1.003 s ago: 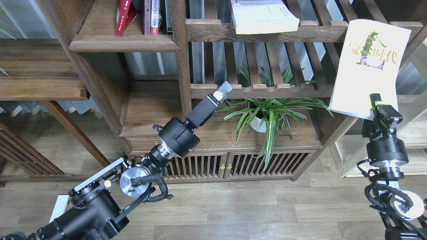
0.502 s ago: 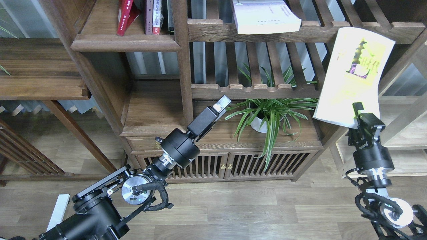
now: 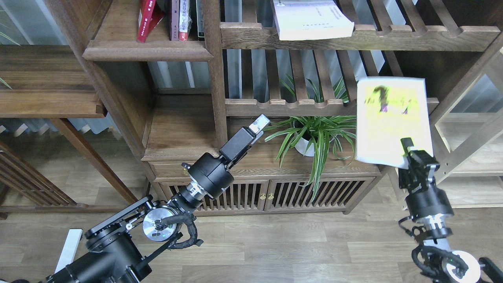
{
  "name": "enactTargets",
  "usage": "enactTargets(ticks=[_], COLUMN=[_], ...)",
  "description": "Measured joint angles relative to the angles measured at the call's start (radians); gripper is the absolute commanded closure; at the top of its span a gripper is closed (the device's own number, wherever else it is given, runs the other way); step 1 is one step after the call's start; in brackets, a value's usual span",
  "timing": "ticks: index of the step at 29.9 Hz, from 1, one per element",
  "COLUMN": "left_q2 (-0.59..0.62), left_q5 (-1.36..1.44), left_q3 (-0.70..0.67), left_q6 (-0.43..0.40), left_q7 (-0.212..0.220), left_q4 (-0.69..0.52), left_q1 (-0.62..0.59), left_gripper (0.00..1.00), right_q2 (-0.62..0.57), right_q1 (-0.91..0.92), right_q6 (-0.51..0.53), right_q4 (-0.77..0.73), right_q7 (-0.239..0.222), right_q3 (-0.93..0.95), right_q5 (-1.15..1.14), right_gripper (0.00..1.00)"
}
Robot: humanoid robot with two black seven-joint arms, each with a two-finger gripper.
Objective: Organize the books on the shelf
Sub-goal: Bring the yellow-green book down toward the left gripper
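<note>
Yellow-green book (image 3: 389, 118) stood upright above the right gripper (image 3: 410, 151), pinched at its lower edge; left gripper (image 3: 257, 125) empty, whether open or closed unclear.

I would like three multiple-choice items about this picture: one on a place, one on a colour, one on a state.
1. Where does the white book lie?
A. on the slatted rack at the top
B. on the floor
C. beside the plant pot

2. What colour is the cover of the book in the right claw?
A. blue
B. yellow-green
C. black

3. What is the state of the left claw?
A. grips a red book
B. grips the plant
C. holds nothing

Key: 1 A, it rests across the top slats; 2 B, the yellow-green book shows that cover; 3 C, nothing is at its fingers.
</note>
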Motion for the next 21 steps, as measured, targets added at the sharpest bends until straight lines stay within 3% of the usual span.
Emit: enactTargets(ticks=[13,21], left_q2=[0.0,0.0], left_q5=[0.0,-0.107], left_q3=[0.014,-0.039], left_q6=[0.001,0.081], left_q7=[0.01,0.01], left_q4=[0.062,0.095], left_q1=[0.011,-0.003], left_gripper=[0.01,0.02], right_q2=[0.028,0.15], right_q1=[0.046,0.149], right_q6=[0.0,0.0], right_q4=[0.01,0.008], right_q7=[0.0,-0.002], right_q3=[-0.049,-0.121], right_q5=[-0.008,-0.073], right_gripper=[0.97,0.97])
